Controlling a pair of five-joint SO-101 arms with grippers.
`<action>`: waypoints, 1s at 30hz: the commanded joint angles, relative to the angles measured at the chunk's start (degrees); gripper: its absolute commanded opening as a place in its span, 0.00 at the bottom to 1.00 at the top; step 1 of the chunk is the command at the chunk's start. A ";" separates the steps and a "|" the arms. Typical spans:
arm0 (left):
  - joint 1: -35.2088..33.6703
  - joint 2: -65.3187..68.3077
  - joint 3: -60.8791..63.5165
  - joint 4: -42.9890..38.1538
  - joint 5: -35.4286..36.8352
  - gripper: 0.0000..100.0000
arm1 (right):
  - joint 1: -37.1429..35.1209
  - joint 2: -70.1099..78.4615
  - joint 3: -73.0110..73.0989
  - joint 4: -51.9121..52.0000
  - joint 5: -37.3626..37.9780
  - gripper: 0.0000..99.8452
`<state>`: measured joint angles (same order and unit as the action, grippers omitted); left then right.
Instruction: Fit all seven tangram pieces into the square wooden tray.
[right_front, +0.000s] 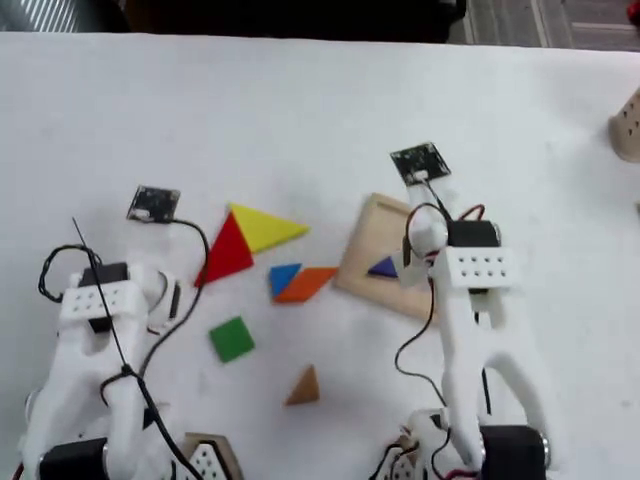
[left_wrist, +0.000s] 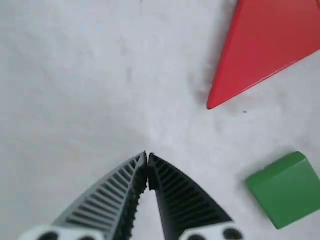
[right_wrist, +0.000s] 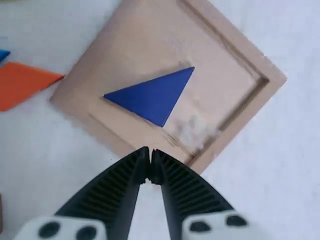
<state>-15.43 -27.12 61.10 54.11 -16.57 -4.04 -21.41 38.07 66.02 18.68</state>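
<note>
On the white table, the square wooden tray, holding a single dark blue triangle flat inside; partly covered in the high view by the right arm; right gripper pressed closed on nothing, above the tray's rim; left gripper likewise closed and empty, near the red triangle and green square; outside the tray too: yellow triangle touching the red, blue piece against the orange parallelogram, brown triangle apart; black circuit board beyond the left arm, second board beyond the tray, both trailing cables.
</note>
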 joint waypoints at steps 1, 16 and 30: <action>-0.75 -1.63 -0.26 -0.97 -0.53 0.02 | -0.66 4.26 -0.62 -8.75 -3.43 0.02; -0.66 -1.89 0.53 -1.41 -0.62 0.02 | 3.56 10.59 5.54 -22.37 -5.01 0.02; -0.75 -1.89 0.53 -1.41 -0.62 0.02 | 4.44 20.26 -0.18 -24.04 -4.48 0.02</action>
<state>-15.78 -27.12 62.15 53.58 -16.57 0.97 -0.84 40.26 41.32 14.11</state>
